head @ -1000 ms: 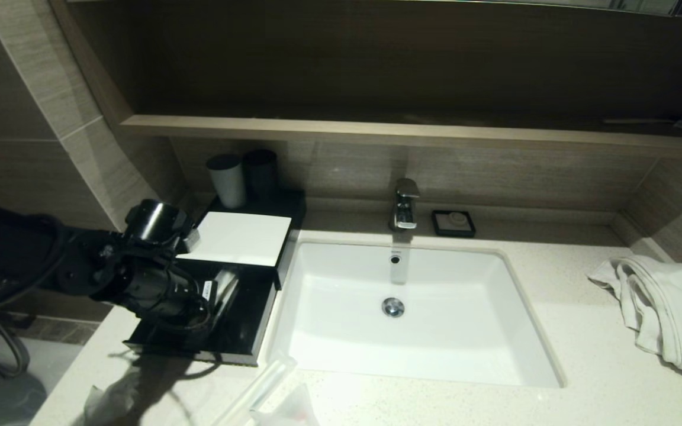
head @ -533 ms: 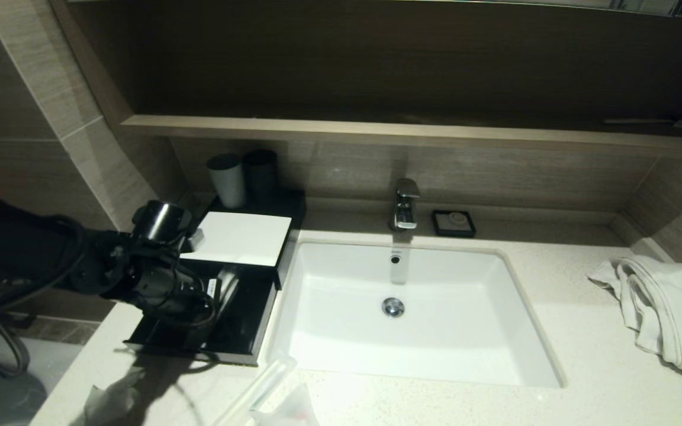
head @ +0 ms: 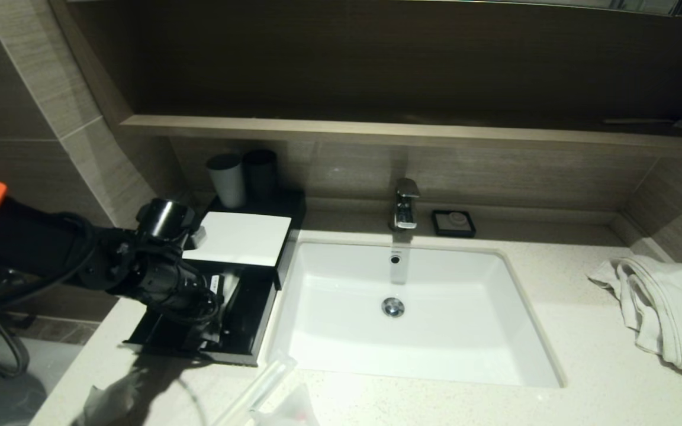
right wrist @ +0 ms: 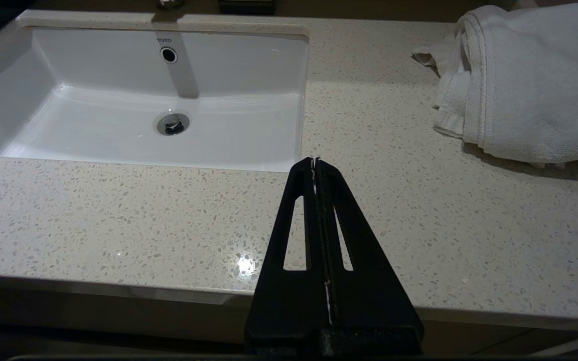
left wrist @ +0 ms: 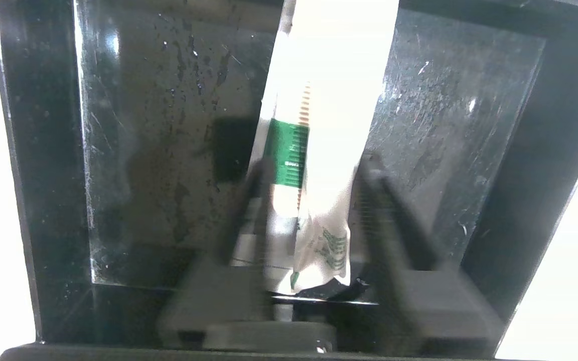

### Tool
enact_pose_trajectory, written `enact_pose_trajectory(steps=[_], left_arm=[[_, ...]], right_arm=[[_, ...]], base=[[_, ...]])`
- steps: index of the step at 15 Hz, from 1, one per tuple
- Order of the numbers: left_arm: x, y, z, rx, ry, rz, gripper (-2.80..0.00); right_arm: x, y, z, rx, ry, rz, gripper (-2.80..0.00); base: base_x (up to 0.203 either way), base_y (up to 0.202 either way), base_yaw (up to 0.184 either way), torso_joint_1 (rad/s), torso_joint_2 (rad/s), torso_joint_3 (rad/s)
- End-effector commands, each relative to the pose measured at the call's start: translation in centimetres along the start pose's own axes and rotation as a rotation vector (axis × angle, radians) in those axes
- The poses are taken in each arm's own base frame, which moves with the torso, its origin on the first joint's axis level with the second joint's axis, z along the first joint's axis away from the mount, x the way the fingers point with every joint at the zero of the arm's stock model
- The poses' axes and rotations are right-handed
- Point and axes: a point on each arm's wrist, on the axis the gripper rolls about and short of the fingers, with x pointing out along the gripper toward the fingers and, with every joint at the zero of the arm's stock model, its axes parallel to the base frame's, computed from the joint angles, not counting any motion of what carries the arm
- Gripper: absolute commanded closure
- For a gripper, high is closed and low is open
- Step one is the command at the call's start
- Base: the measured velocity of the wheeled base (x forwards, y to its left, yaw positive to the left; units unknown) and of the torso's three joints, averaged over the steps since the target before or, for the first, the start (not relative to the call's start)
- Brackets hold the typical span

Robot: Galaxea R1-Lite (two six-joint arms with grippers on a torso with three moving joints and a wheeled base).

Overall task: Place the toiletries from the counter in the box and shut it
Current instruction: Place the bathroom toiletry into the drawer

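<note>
- Head view: we've got the left arm reaching in from the left, its gripper [head: 214,305] down over the pulled-out drawer [head: 246,331] of the black box [head: 240,239], which sits on the counter [head: 554,331] just left of the sink [head: 412,313]. The fingers are hidden behind the wrist here, so we can't read them from this angle. More toiletries [head: 270,390] in clear wrap lie on the counter's front edge, near the drawer. A towel [head: 666,307] sits far right, two cups [head: 240,177] behind the box, a soap dish [head: 453,223] by the tap [head: 405,204]
- Left wrist view: now we can see the left gripper [left wrist: 314,170] with its fingers [left wrist: 374,200] part way open, standing either side of a wrapped stick [left wrist: 289,150] with a green mark. The stick lies on the drawer floor [left wrist: 168,150]; whether the fingers touch it we can't tell
- Right wrist view: the right gripper [right wrist: 315,163] is pressed closed with nothing in it, parked above the counter's front edge [right wrist: 118,225], sink and towel [right wrist: 525,80] beyond
</note>
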Motion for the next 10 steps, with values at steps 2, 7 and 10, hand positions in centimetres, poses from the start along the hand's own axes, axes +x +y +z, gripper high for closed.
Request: enact_pose_trajectory(steps=[2,7,10], left_arm=[[-0.6,0.0,0.1,-0.008,-0.014,-0.003,-2.8],[-4.3,0.0,0.3,-0.057,-0.1,-0.021,-2.8],[-7.6,0.2,-0.3,-0.067,-0.171,-0.034,-2.8]], right_arm=[[0.0,0.0,0.0,0.0,0.0,0.0,0.0],[0.0,0.0,0.0,0.0,0.0,0.0,0.0],[0.0,0.0,0.0,0.0,0.0,0.0,0.0]], base=[[0.0,0.0,0.0,0.0,0.0,0.0],[0.0,0.0,0.0,0.0,0.0,0.0],[0.0,0.0,0.0,0.0,0.0,0.0]])
